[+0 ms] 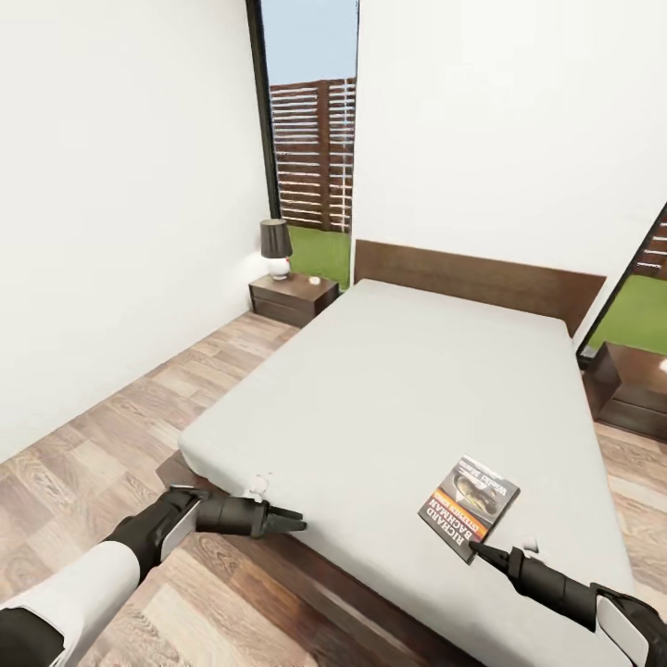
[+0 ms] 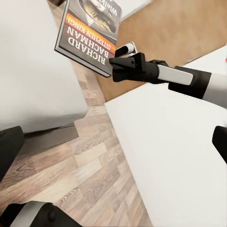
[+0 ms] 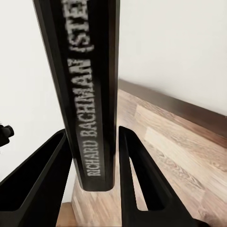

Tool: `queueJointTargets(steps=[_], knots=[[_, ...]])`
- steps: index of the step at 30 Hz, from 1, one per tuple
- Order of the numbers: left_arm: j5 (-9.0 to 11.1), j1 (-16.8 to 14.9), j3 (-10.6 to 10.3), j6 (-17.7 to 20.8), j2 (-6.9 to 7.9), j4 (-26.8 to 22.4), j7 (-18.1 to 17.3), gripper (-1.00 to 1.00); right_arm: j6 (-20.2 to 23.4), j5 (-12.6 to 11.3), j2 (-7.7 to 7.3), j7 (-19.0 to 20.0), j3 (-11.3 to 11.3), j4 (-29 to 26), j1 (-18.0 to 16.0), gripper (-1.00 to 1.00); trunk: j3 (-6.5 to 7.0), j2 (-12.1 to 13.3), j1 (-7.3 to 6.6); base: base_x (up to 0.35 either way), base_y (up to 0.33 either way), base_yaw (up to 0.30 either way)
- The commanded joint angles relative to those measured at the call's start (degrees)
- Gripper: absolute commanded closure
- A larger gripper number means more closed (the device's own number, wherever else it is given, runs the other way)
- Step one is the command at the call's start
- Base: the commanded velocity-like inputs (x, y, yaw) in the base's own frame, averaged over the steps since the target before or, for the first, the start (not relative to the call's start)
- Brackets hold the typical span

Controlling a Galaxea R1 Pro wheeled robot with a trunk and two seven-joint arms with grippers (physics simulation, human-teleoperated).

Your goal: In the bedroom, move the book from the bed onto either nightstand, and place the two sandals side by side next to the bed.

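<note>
Both arms look the same — white upper shells that turn into matte black wrist sections, with a white band near each cuff. The left gripper (image 1: pixel 295 521) and right gripper (image 1: pixel 477 550) are black too, and their fingers (image 3: pixel 137 189) are long tapered wedges with hollowed-out undersides — no visible cables or markings.

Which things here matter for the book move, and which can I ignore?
Job:
- book, its edge between the right gripper fingers
- bed
- nightstand by the far window
- second nightstand

Ignore:
- lamp
- small white object beside it
- left gripper, holding nothing
</note>
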Motion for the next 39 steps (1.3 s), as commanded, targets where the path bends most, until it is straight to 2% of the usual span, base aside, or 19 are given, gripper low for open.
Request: queueJointTargets(steps=[1, 29, 32, 34, 36, 37, 39], knots=[[0.46, -0.08, -0.4, 0.6, 0.03, 0.0, -0.08, -1.0, 0.53, -0.71, -0.06, 0.03, 0.27, -0.03, -0.04, 1.0, 0.11, 0.35, -0.21, 0.0, 0.0, 0.264], [0.53, -0.08, -0.33, 0.58, 0.14, 0.91, 0.29, -1.0, 0.53, -0.71, -0.06, 0.0, 0.27, -0.03, -0.04, 1.0, 5.13, 11.58, -6.36, 0.0, 0.0, 0.264], [0.48, -0.08, -0.13, 0.31, 0.86, 5.21, 0.49, -1.0, 0.53, -0.71, -0.06, 0.01, 0.27, -0.03, -0.04, 1.0, 5.67, 12.78, -7.02, 0.0, 0.0, 0.264], [0.41, -0.08, -0.14, -0.8, 1.96, 8.03, 0.6, -1.0, 0.53, -0.71, -0.06, 0.02, 0.27, -0.03, -0.04, 1.0, 6.03, 13.58, -7.46, 0.0, 0.0, 0.264], [0.4, -0.08, -0.14, -4.19, 2.84, 12.42, 1.07, -1.0, 0.53, -0.71, -0.06, 0.05, 0.27, -0.03, -0.04, 1.0, 6.39, 14.38, -7.9, 0.0, 0.0, 0.264], [0.43, -0.08, -0.1, -7.59, 3.37, 16.63, 2.02, -1.0, 0.53, -0.71, -0.06, 0.03, 0.27, -0.03, -0.04, 1.0, 6.57, 14.78, -8.12, 0.0, 0.0, 0.264], [0.48, -0.08, -0.14, -12.29, 4.29, 21.31, 4.05, -1.0, 0.53, -0.71, -0.06, 0.0, 0.27, -0.03, -0.04, 1.0, 6.75, 15.19, -8.34, 0.0, 0.0, 0.264]])
